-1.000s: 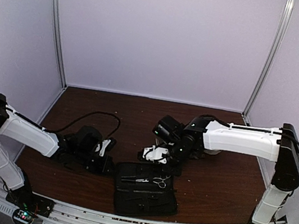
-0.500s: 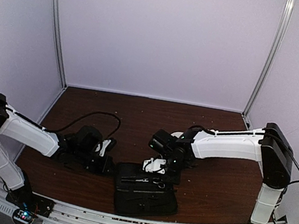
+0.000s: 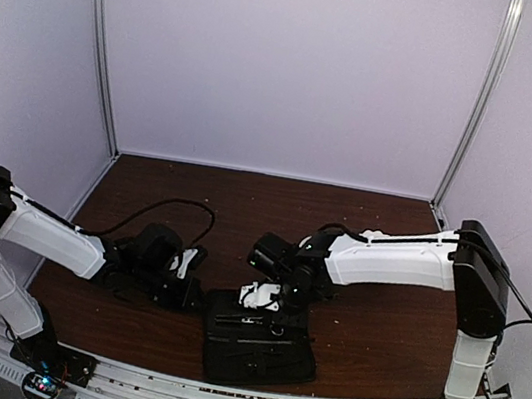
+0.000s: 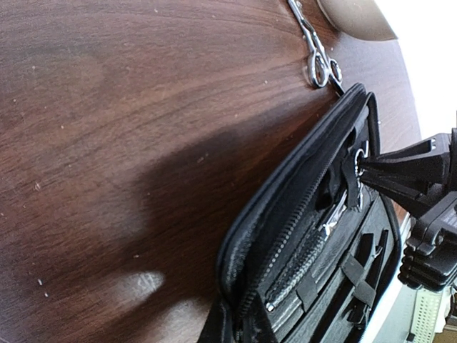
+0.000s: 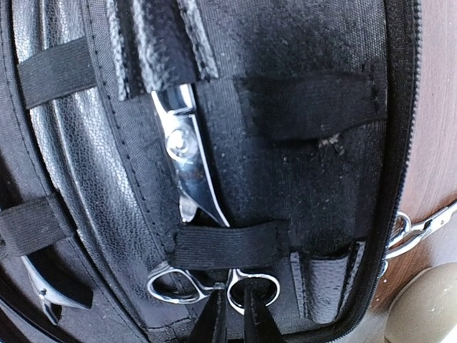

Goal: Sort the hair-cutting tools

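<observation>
The right fingers (image 5: 250, 318) are pressed close on one ring of the scissors (image 5: 187, 161). The scissors sit tucked under a strap (image 5: 228, 243) in the black case (image 5: 314, 179). They look light, hard, shiny and slippery, so I think a ring is the best place to hold. Their tips hide under a flap (image 5: 168, 43). Farther off, a second pair (image 4: 319, 66) lies on the surface (image 4: 143, 107). I cannot tell how the left fingers (image 3: 187, 286) stand.

Black zip case (image 3: 258, 345) lies open and flat on the dark wood tabletop (image 3: 387, 330), near the front edge. Elastic straps and pockets line its interior. A pale bowl (image 5: 423, 307) stands just beside one corner. Plain pale walls (image 3: 288, 61) enclose the tabletop.
</observation>
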Available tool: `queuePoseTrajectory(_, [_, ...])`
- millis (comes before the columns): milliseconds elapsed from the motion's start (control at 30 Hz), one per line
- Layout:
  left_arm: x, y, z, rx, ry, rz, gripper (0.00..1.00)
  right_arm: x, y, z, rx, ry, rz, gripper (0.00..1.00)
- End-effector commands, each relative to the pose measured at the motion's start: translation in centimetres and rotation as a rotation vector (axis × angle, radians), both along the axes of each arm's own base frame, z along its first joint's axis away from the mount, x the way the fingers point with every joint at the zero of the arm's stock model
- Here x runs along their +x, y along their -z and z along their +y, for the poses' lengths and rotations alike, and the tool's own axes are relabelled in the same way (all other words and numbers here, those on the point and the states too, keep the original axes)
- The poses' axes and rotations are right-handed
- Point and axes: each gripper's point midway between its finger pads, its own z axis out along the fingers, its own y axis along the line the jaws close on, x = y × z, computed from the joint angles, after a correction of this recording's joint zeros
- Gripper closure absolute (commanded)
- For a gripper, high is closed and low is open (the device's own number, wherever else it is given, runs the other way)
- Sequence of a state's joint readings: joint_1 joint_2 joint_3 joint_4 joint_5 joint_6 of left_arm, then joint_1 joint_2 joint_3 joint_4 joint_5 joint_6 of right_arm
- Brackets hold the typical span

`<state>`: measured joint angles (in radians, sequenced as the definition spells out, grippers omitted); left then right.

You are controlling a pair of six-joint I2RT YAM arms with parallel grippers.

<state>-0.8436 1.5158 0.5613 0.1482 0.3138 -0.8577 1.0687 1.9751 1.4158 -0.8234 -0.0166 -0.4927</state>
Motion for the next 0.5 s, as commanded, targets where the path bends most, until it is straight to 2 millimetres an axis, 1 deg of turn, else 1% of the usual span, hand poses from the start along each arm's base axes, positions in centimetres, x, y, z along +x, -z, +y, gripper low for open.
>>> queuePoseTrajectory(0, [-0.1,-0.9,-1.2,-0.037,0.058,-0.029,1.00,1.3,-0.5,0.5,0.041,0.028,-0.056,0.88])
queuePoseTrajectory(33, [-0.2,-0.9,-1.2,-0.036,0.066,-0.028,1.00,1.3,-1.1,0.3,0.055,0.029,-0.051,0.86])
queuePoseTrajectory(133, [-0.7,-0.6,-1.2,-0.027,0.100,-0.027,1.00,0.2,-3.5,-0.2,0.108,-0.009,-0.031,0.76])
queuePoseTrajectory(233, [-1.1,-0.3,-1.2,-0.018,0.127,-0.029,1.00,-1.9,-5.6,-0.5,0.182,-0.082,0.015,0.70])
queuePoseTrajectory(367, [-1.4,-0.6,-1.5,-0.018,0.153,-0.043,1.00,-2.4,-7.2,-1.1,0.246,-0.088,0.031,0.68])
queuePoseTrajectory(467, [-1.6,-0.5,-1.9,-0.003,0.175,-0.039,1.00,-2.2,-7.6,-1.3,0.291,-0.070,0.057,0.68])
